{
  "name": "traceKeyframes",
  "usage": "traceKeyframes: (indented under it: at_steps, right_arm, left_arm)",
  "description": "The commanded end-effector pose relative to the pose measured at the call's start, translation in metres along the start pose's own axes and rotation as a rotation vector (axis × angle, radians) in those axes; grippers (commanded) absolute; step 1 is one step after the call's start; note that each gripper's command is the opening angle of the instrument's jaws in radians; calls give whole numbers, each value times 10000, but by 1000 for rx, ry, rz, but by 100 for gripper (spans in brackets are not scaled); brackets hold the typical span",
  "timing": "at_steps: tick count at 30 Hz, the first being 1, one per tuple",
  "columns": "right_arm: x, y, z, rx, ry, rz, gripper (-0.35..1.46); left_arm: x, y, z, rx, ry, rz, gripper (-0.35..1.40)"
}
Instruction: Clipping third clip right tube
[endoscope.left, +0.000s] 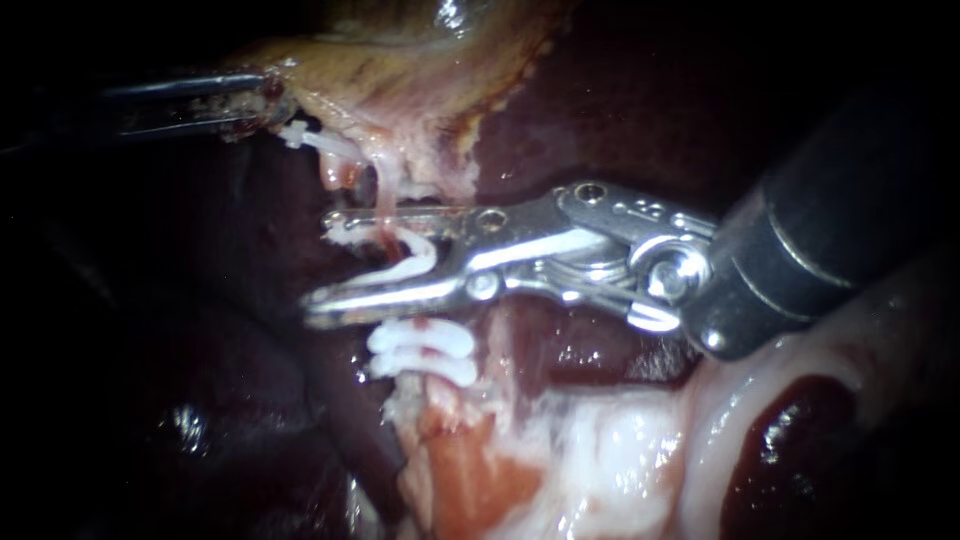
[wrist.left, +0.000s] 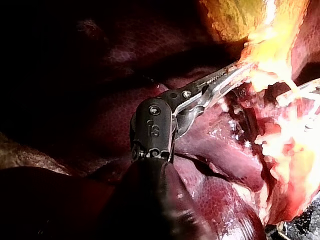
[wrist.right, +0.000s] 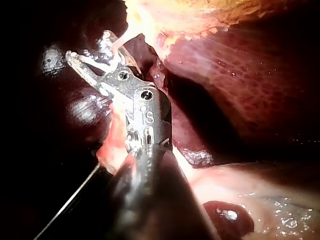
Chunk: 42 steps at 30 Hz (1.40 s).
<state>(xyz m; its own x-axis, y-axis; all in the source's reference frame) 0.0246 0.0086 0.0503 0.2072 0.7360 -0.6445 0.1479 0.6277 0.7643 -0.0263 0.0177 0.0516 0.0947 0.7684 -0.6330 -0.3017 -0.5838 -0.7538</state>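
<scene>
My right instrument (endoscope.left: 322, 265) reaches in with its two jaws standing apart, a white loaded clip (endoscope.left: 412, 262) seated between them and touching both. The thin reddish tube (endoscope.left: 383, 205) crosses my upper jaw near its tip and runs down into the gap, inside the clip's curve. Just under my lower jaw, two closed clips (endoscope.left: 422, 352) sit stacked on the same strand of tissue. Above my upper jaw, a single clip (endoscope.left: 308, 138) lies beside my left instrument (endoscope.left: 262, 103), whose jaws are closed on the edge of the yellowish gallbladder (endoscope.left: 400, 60). Dark liver (endoscope.left: 620, 120) lies behind my right instrument's wrist.
</scene>
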Motion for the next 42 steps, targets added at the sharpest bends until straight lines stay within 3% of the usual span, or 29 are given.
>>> traceKeyframes:
  at_steps: [1, 8, 22, 26, 31, 42]
  right_arm:
    - [4, -1, -1, 14, -5, 0, 48]
    - [15, 2, -14, 75, -23, 28, 37]
    - [15, 6, -27, 63, -18, 80, -12]
    - [14, 6, -30, 64, -19, 110, -35]
    - [12, 5, -35, 43, -10, 185, -35]
    - [9, 5, -35, 38, -12, 184, -35]
  left_arm:
    - [1, 1, 0, 0, 0, 0, -35]
    - [1, 2, 0, 0, 0, 0, -35]
    - [1, 2, 1, 1, 0, 0, -35]
    - [1, 2, 1, 1, 0, 0, -35]
    - [1, 2, 1, -2, 0, 0, -35]
    - [1, 2, 2, -2, 0, 0, -35]
